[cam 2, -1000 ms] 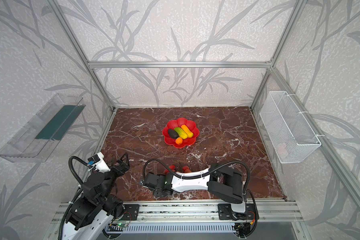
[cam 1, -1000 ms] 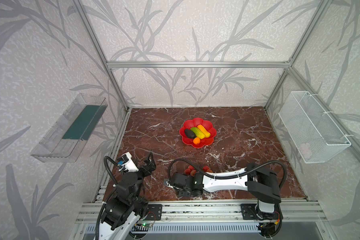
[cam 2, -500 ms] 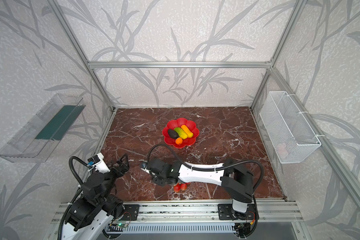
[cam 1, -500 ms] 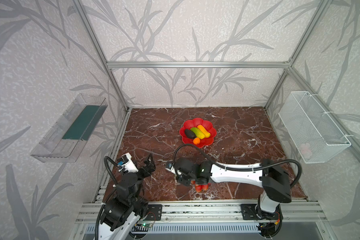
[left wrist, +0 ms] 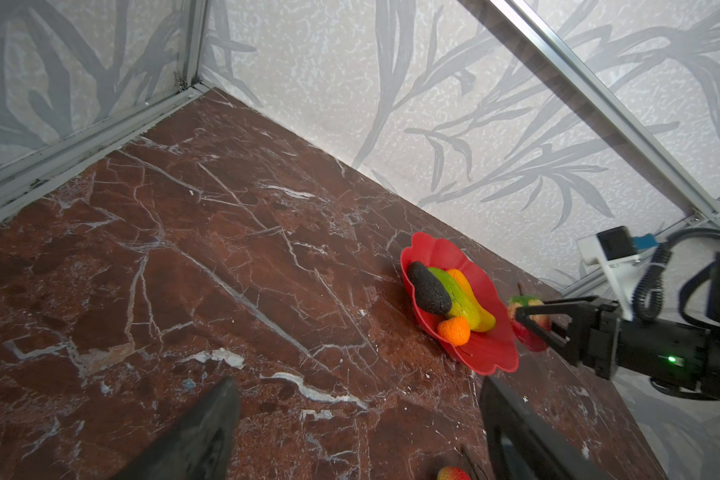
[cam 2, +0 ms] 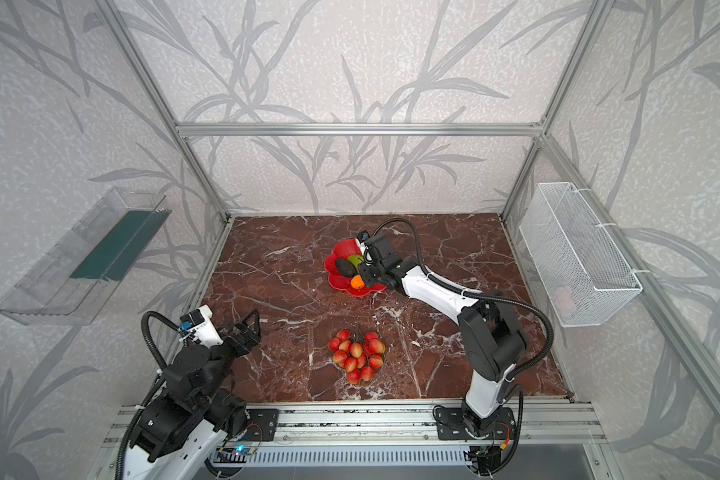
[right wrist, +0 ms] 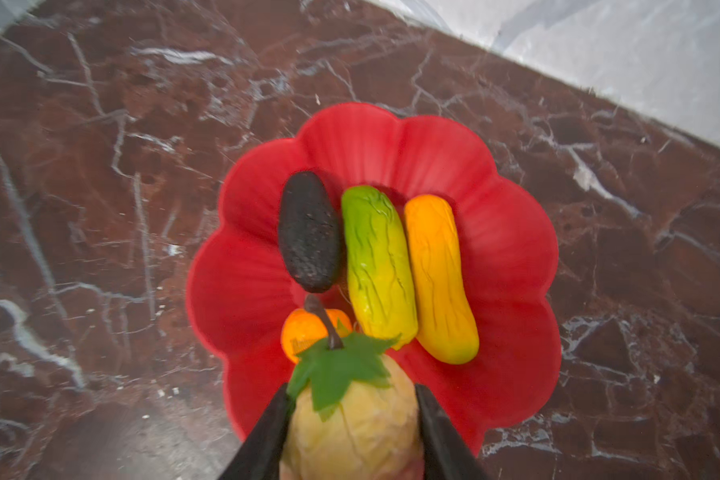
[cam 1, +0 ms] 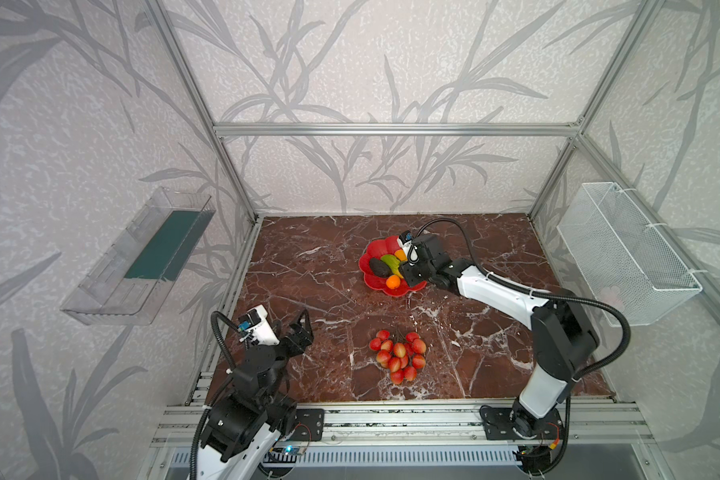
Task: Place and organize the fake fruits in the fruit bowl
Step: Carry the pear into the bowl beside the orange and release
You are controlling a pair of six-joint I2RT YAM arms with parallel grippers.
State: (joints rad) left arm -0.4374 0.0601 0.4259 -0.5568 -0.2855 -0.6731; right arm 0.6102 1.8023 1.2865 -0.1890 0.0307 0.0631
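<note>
**Peach-like fruit held at the bowl, berries on the bench**

The right tool [right wrist: 352, 401] is clamped on the peach-like fruit [right wrist: 362, 436]. Its two black fingers press the pale sides of the fruit, and the green leaf and the dark stem point toward the fruit bowl [right wrist: 516, 249]. The fruit is at the near rim of the red bowl; I cannot tell if it touches it.

Inside the bowl three fruits lie side by side and touching: the avocado [right wrist: 308, 232], the green-yellow oblong [right wrist: 377, 266] and the yellow-orange oblong [right wrist: 437, 278]. The small orange ball [right wrist: 302, 328] sits at the end of the avocado.

The bunch of red berries [cam 1: 399, 355] lies on the bench [cam 1: 308, 266], well apart from the bowl, nearer the front edge.

The left tool [left wrist: 358, 415] is at the front left corner with its fingers apart and holds nothing.
</note>
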